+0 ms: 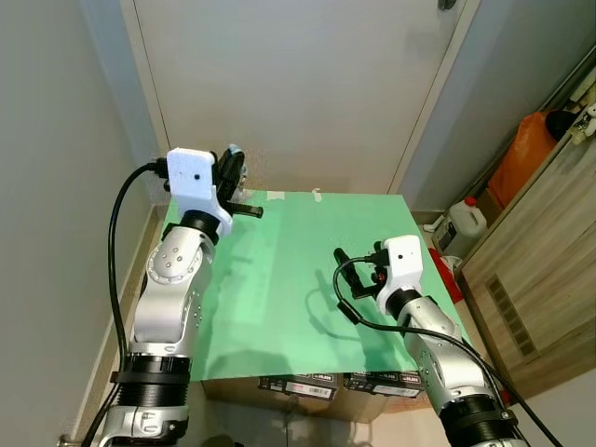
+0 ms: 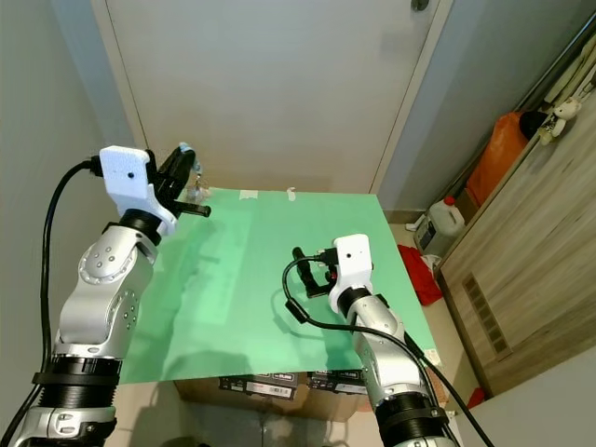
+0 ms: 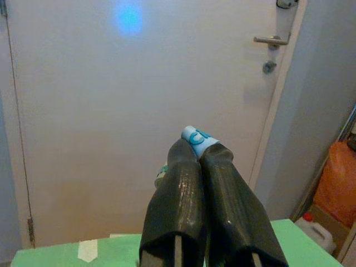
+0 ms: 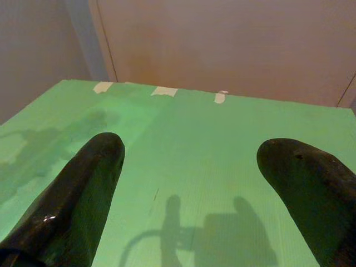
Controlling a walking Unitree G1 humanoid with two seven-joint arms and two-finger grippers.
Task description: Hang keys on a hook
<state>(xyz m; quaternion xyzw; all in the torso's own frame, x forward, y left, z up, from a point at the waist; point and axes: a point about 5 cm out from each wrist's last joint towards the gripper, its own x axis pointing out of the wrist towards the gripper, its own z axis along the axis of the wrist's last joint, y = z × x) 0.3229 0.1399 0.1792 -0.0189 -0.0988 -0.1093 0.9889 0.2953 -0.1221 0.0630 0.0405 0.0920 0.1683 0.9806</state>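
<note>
A green desk (image 1: 279,279) stands against a white door (image 1: 298,84), with grey walls on both sides.

The keys (image 3: 196,139) are in my left hand (image 3: 199,153). My left fingers (image 3: 178,189) are pressed together on a small light-blue and white tag, which protrudes past the fingertips. In the right eye view, a small item hangs just beneath the fingertips; its detail is too fine to resolve. My left hand is raised above the far left corner of the desk and faces the door. The door handle (image 3: 271,40) is visible high up, on the door's right side.

My right hand (image 4: 189,167) is well above the near right part of the desk. Its fingers (image 4: 83,183) are spread wide apart and grip nothing.

Three pale tape strips (image 4: 164,90) lie along the far edge of the desk. A white jug (image 1: 463,223) and an orange bag (image 1: 521,154) sit on the floor to the right, beside a wooden cabinet (image 1: 531,270).
</note>
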